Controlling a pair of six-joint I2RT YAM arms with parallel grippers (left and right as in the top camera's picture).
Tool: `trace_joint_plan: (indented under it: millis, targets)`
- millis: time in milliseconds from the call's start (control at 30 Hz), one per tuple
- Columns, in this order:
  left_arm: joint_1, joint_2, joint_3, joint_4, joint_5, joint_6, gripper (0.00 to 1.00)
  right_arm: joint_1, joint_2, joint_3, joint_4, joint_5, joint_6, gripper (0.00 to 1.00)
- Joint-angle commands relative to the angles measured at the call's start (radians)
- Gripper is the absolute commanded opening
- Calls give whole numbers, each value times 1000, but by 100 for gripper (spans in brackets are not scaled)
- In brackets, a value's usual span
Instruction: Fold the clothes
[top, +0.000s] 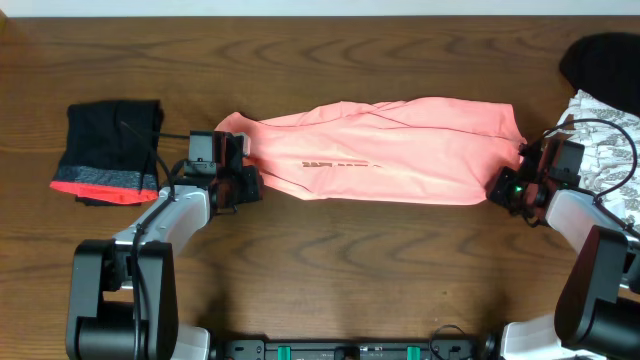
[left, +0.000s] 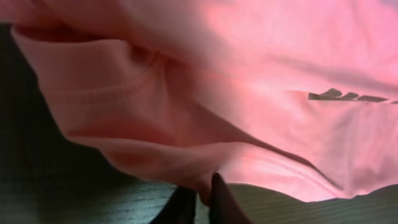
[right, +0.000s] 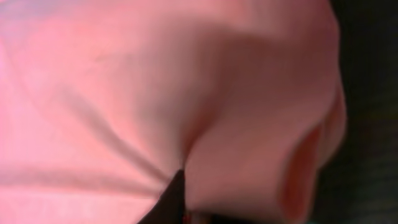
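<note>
At the bottom of the overhead frame, closest in, the bases of both arms stand on the dark wooden desk (top: 320, 280). The left arm (top: 165, 225) reaches up from the lower left and the right arm (top: 590, 230) from the lower right.

Just past them, the salmon-pink garment (top: 400, 150) lies stretched as a long horizontal band across the middle of the frame, with one arm at each end. The left jaws are clamped on its lower left edge. In the left wrist view two dark fingers (left: 221, 202) at the bottom centre pinch a hemmed fold of the pink cloth (left: 249, 81), and a small grey print (left: 348, 96) shows at the right edge. The right jaws are closed on the garment's right end. In the right wrist view the pink fabric (right: 124, 93) fills nearly the whole frame and puckers into creases that meet at a dark fingertip (right: 171, 199) at the bottom centre.

At middle left, apart from the pink one, lies a folded black garment with a red-grey band (top: 110, 150) along its lower edge. At the right edge a white garment with grey print (top: 610, 140) lies behind the right arm, and in the upper right corner sits a plain black garment (top: 605, 60).
</note>
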Motion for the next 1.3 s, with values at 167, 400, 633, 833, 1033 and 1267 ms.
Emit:
trace_joint_plan:
  millis: [167,400,633,833,1033,1267]
  targets:
    - [0,-1,-9,16,10,5,6,-1,37,-34,-52,17,-40,1]
    - [3,-80,-9,17,9,5,6,-33,-85,-9,-125,13,-80,1]
    - [30,-177,-9,16,-57,5,6,-77,-242,54,-197,13,-104,1]
    - [40,-198,-9,16,-76,5,6,-84,-245,60,-197,14,-101,1]
    - [40,-198,-9,16,-78,5,6,-84,-232,60,-203,14,-100,1]
    - [40,-198,-9,-103,42,-84,6,-84,-232,60,-232,28,-100,1]
